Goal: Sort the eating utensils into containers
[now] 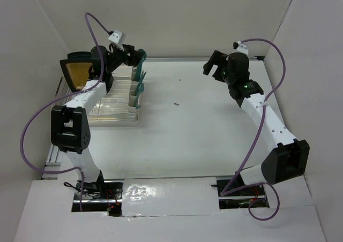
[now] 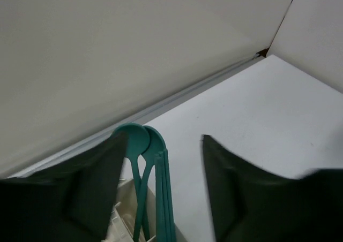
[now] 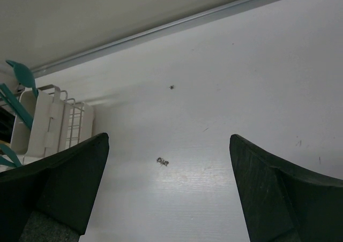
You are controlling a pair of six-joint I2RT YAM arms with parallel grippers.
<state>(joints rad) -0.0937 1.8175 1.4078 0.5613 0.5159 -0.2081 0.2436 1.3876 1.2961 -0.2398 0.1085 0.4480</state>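
The sorting looks all but finished. The left tool (image 2: 166, 145) stands with its fingers parted and holding nothing. Two teal spoons (image 2: 142, 140) rise upright between those fingers, close against the left one, with their handles running down into the cream containers (image 3: 40, 121) directly beneath the tool. From above, more teal utensils (image 1: 140, 73) stand in the same row of containers, just below and in front of that tool, at the edge of the dish rack (image 1: 110, 105). The right tool (image 3: 169, 139) is spread wide and empty over the bare table (image 3: 241, 65), with only a small dark speck (image 3: 162, 161) under it. No loose utensil shows on the table, so little or nothing seems left to sort.
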